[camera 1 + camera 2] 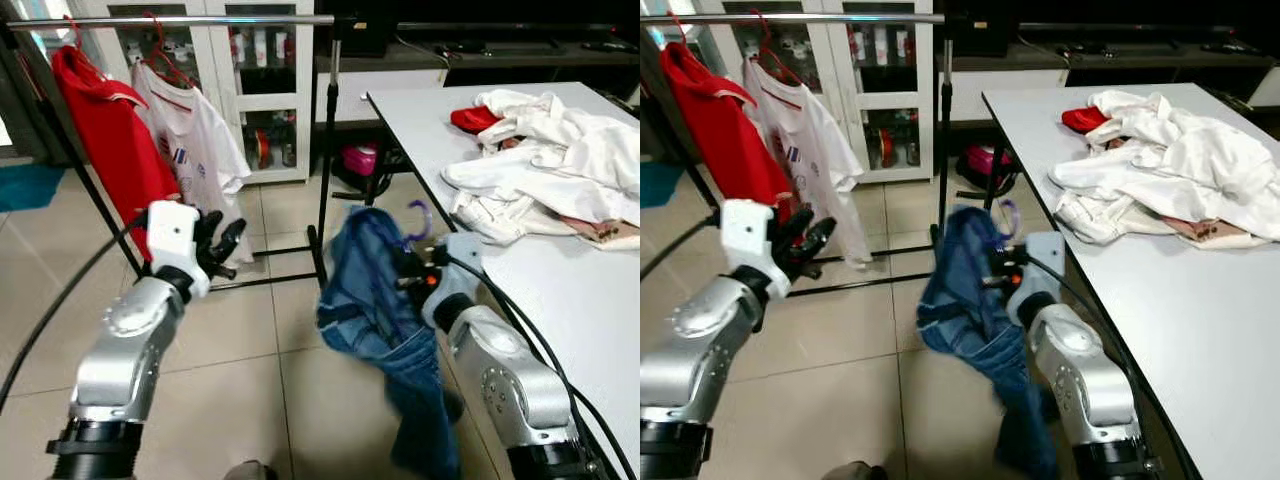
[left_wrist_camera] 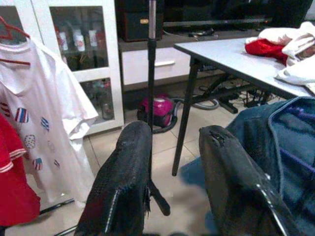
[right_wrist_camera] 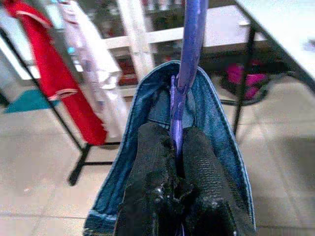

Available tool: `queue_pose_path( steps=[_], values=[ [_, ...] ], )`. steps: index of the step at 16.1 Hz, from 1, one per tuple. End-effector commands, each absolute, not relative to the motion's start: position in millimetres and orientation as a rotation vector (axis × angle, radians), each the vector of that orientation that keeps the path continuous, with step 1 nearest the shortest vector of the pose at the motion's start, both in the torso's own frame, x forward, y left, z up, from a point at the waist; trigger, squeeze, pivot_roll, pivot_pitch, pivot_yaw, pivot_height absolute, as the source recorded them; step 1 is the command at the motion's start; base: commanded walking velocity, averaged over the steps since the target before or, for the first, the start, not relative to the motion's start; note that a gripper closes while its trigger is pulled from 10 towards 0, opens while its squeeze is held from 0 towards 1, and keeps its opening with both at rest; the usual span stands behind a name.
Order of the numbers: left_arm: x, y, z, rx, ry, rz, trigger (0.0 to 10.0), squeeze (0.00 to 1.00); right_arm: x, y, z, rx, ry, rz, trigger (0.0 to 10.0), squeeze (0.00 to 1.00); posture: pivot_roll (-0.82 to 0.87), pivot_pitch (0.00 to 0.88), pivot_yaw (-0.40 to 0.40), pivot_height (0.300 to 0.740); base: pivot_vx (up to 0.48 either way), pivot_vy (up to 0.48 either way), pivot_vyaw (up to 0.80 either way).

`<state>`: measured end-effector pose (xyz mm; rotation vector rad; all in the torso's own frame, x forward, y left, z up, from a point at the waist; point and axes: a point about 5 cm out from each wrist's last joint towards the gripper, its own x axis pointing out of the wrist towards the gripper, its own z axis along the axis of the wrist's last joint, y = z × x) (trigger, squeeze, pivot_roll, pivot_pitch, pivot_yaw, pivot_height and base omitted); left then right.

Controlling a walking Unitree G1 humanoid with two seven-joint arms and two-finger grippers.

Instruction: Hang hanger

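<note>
A purple hanger (image 3: 189, 44) carries a blue denim garment (image 1: 385, 320) that droops toward the floor beside the white table. My right gripper (image 3: 175, 147) is shut on the hanger's neck, its hook (image 1: 420, 218) poking up above the denim. My left gripper (image 2: 172, 157) is open and holds nothing, raised at the left (image 1: 218, 245) in front of the clothes rack. The rack's silver rail (image 1: 180, 20) runs along the top, with a red shirt (image 1: 110, 140) and a white shirt (image 1: 195, 130) hanging from it on red hangers.
The white table (image 1: 560, 290) at the right bears a heap of white clothes (image 1: 550, 165) and something red. The rack's black upright (image 1: 325, 150) stands just behind the denim. A glass-door cabinet (image 1: 250, 90) and a pink vacuum (image 1: 358, 160) stand behind, on tiled floor.
</note>
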<state>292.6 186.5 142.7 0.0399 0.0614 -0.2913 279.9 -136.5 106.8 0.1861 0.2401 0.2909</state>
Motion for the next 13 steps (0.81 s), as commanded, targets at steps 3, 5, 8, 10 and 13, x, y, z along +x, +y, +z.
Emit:
queue_pose_path(
  steps=[3, 5, 8, 10, 13],
  values=[
    [293, 181, 141, 0.059, 0.076, -0.277, 10.0, 0.00, 291, -140, 113, 0.225, 0.183, 0.173, 10.0, 0.00, -0.08, 0.000, -0.004, 0.740, 0.097, 0.000, 0.00],
    [294, 180, 139, 0.094, 0.090, -0.291, 10.0, 0.00, 294, -132, 116, 0.185, 0.163, 0.204, 10.0, 0.00, -0.08, 0.000, 0.000, 0.740, 0.317, 0.000, 0.00],
    [296, 177, 142, 0.067, 0.084, -0.290, 10.0, 0.00, 297, -133, 118, 0.203, 0.141, 0.163, 10.0, 0.00, -0.08, 0.000, 0.001, 0.740, 0.339, 0.000, 0.80],
    [297, 175, 142, 0.065, 0.086, -0.294, 10.0, 0.00, 298, -134, 116, 0.229, 0.143, 0.146, 10.0, 0.00, -0.07, 0.000, 0.004, 0.740, 0.341, 0.000, 0.00],
    [298, 174, 140, 0.072, 0.095, -0.311, 10.0, 0.00, 297, -134, 116, 0.254, 0.139, 0.141, 10.0, 0.00, -0.08, 0.000, 0.022, 0.740, 0.342, 0.000, 0.00]
  ],
)
